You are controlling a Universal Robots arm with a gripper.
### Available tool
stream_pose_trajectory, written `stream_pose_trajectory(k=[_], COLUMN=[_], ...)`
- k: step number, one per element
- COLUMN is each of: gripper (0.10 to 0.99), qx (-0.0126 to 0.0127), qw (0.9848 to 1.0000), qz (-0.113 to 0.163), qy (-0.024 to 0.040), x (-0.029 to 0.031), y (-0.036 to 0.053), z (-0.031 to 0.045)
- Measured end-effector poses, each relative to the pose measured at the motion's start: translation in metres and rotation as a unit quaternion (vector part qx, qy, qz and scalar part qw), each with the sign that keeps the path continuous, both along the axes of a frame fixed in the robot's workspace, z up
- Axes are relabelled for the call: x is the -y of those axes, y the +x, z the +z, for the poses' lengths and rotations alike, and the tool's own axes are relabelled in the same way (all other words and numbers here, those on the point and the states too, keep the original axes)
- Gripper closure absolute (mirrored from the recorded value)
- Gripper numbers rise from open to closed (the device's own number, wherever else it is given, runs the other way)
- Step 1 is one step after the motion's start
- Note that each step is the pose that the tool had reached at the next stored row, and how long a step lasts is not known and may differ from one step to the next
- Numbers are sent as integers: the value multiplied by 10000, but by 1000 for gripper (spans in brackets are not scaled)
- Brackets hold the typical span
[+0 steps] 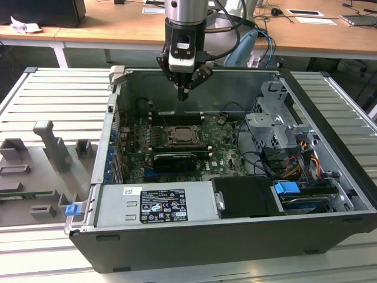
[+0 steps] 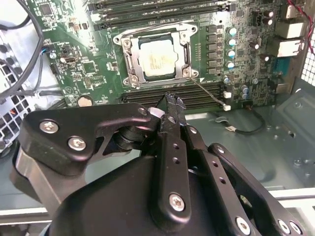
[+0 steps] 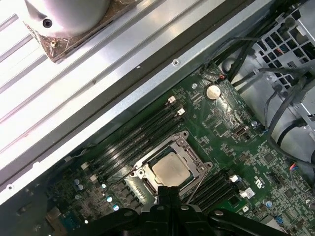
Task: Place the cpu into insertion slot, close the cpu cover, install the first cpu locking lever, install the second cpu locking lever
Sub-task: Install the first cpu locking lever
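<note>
Gripper (image 1: 184, 93) pressed together, nothing visibly pinched, hanging tip-down over the open computer case (image 1: 109, 127). The cpu (image 2: 157, 58) sits flat in the insertion slot (image 2: 123, 42), with the cpu cover (image 2: 132, 63) down around it as a frame. The slot lies below the gripper and a little off its line: in the second wrist view the tip sits over the memory slots (image 2: 202, 98) just beside the slot. A thin lever (image 2: 206, 92) angles out from a slot corner and looks unlatched.

Robotics lab or workshop: open computer case (image 1: 235, 177) on ribbed aluminium bench (image 1: 53, 100), wooden desks (image 1: 118, 29) behind.
</note>
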State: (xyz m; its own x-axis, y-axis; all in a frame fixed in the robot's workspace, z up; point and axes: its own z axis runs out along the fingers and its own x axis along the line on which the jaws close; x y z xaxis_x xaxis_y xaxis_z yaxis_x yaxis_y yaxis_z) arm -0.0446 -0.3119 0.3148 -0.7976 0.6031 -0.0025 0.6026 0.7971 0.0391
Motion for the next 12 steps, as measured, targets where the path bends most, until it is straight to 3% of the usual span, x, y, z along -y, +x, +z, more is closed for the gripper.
stream_pose_trajectory(k=[12], gripper=[980], qx=[0], qw=[9986], qz=[531], qy=[0], x=[0], y=[1], z=[0])
